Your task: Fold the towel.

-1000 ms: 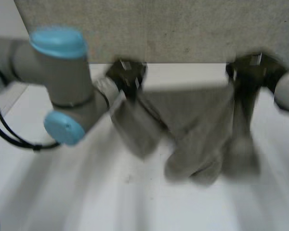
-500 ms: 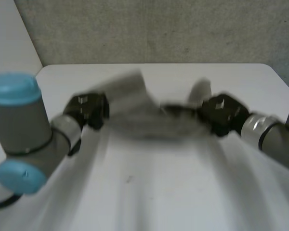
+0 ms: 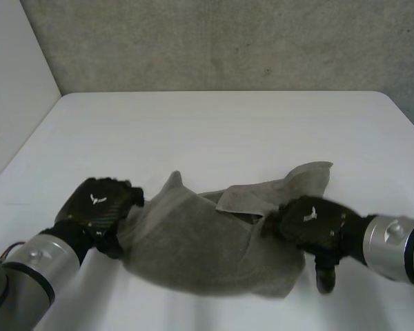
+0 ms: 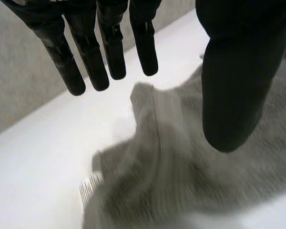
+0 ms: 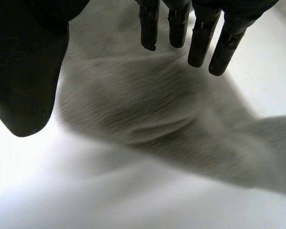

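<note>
The towel (image 3: 193, 248) is lying in a rumpled grey heap on the white table (image 3: 228, 131), in the lower middle of the head view. Its long axis is running left to right across the frame, from one hand to the other. The left hand (image 3: 96, 207) is sitting at the towel's left edge in the lower left of the frame. The right hand (image 3: 309, 222) is resting over the towel's right part in the lower right. Each hand is about as near to its own end of the cloth as the other, so neither arm looks better placed.

In the left wrist view the fingers (image 4: 102, 57) are hanging straight and spread, well apart from the thumb (image 4: 236, 86), and are holding nothing. The cloth (image 4: 181, 181) is lying below the palm and thumb, with a bare strip of table past the fingertips. In the right wrist view the fingers (image 5: 200, 38) are likewise straight and wide of the thumb (image 5: 28, 71), gripping nothing, with a ridge of towel (image 5: 157, 119) running just under the fingertips.

The towel is looking bunched rather than flat. A small peak is sticking up near its upper left edge, and a lighter flap is turning over toward the upper right. No clean corner is showing, so it probably needs spreading out before any neat fold.
</note>
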Controlling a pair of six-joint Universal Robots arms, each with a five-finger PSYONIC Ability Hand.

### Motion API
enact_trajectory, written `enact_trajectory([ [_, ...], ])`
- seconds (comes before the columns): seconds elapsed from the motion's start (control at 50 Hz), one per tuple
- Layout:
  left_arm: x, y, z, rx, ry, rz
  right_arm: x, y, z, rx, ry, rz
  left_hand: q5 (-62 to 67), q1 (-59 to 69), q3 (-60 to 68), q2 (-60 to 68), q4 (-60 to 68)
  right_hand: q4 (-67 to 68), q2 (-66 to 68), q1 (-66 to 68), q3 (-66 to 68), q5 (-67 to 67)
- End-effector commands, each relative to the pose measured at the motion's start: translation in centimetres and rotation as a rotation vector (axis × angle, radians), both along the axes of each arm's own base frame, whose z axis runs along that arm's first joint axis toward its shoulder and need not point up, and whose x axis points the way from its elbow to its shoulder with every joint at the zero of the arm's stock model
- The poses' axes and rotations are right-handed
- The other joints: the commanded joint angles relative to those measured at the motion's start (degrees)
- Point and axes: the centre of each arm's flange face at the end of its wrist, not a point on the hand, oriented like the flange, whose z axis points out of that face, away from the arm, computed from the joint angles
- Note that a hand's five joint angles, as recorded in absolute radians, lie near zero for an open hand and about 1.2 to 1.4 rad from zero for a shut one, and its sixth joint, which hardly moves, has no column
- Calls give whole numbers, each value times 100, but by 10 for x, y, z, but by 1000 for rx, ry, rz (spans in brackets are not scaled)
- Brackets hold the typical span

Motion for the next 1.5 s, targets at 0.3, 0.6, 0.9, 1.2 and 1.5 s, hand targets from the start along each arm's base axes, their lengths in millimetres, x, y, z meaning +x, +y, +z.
enact_trajectory([
  [0.3,-67,-89,4,-86,45,-89,63,-33,18,-271,-148,142,-94,-137,-125,-118,-121,137,219,290,232,277],
  [0.6,-98,-128,-62,113,-60,-185,107,-31,-46,-385,63,364,-43,-87,-75,-68,-70,170,252,324,266,311],
  [0.9,-97,-121,-91,134,-207,-284,114,-61,-74,-538,223,359,3758,3715,3727,3734,3731,4712,4794,4866,4807,4852],
  [1.2,-86,-205,90,-569,86,176,84,-181,120,-917,-439,-374,5102,5058,5070,5077,5075,6523,6605,6677,6618,6663],
  [1.5,-30,-207,140,-558,361,345,37,-191,115,-677,-500,-460,5102,5058,5070,5077,5075,6523,6605,6677,6618,6663],
])
